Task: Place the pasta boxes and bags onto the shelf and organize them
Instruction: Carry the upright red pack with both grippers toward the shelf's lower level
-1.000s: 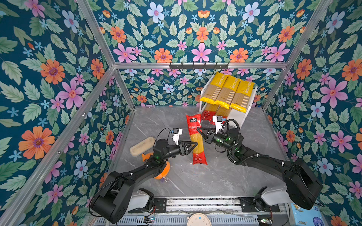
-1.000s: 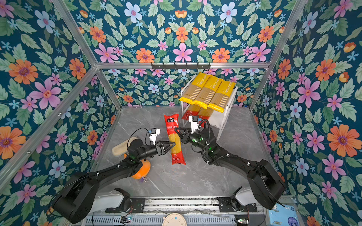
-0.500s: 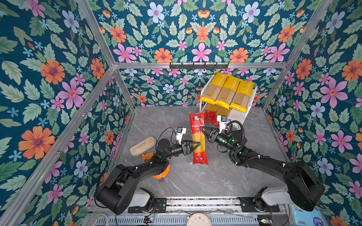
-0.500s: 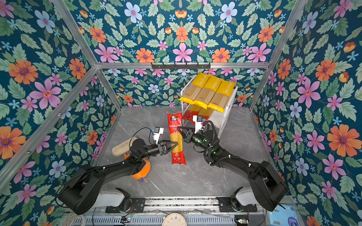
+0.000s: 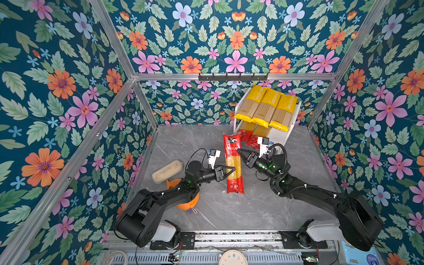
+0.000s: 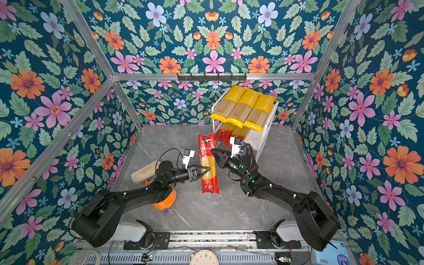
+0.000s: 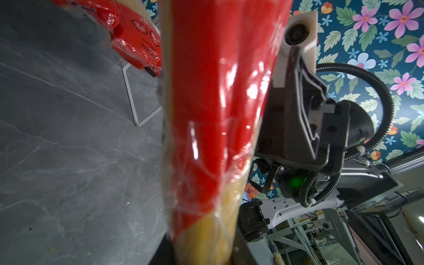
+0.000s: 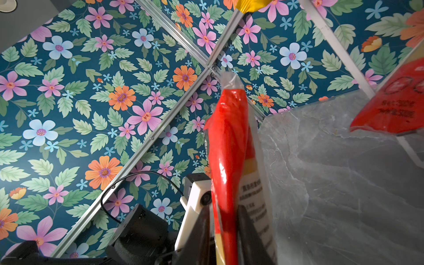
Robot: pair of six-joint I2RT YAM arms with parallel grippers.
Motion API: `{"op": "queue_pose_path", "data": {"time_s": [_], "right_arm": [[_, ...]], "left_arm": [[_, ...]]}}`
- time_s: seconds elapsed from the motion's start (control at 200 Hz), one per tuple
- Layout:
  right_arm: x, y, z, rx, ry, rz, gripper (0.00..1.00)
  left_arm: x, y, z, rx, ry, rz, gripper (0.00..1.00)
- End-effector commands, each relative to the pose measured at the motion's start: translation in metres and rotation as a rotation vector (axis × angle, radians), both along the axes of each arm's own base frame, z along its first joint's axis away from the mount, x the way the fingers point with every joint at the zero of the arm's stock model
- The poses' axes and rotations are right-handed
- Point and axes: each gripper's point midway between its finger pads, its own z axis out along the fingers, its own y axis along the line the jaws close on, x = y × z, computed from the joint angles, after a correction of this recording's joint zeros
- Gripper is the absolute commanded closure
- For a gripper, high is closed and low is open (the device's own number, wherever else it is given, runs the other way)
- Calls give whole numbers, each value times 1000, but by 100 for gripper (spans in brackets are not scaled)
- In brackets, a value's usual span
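Red-ended pasta pack (image 5: 232,156) held just in front of the shelf (image 5: 288,133), to its left.
Farthest from the shelf, the orange plush toy (image 5: 185,203) is mostly hidden under the left arm. The left gripper (image 5: 232,170) is clamped on the pack's yellow middle; its own wrist view shows wrapper down the middle. The right gripper (image 5: 239,151) meets the pack's shelf-side edge, nearer the shelf, with its fingers (image 8: 246,229) either side; whether they press cannot be told. On the shelf's top board, three yellow packs (image 5: 267,106) cover most of two red-ended packs (image 5: 244,135) on the lower tier.
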Motion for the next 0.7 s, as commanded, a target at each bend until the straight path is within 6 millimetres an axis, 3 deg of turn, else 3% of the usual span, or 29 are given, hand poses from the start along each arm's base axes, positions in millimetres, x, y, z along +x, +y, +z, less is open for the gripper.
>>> {"op": "queue_pose_path", "data": {"time_s": [0.0,0.29,0.42,0.695], "right_arm": [[-3,-8,-9,-34,0,-29,71],[-13,-41,-66,-126,140,-142,68],[-15,-48,-79,-154,173,-163,67],[-27,-55,-97,-151,220,-155,48]], "left_arm": [[3,0,7,-16,-29,12,79],[6,-17,-23,92,78,-30,81],[6,-31,-19,113,73,-73,81],[20,-47,-4,120,110,-104,81]]}}
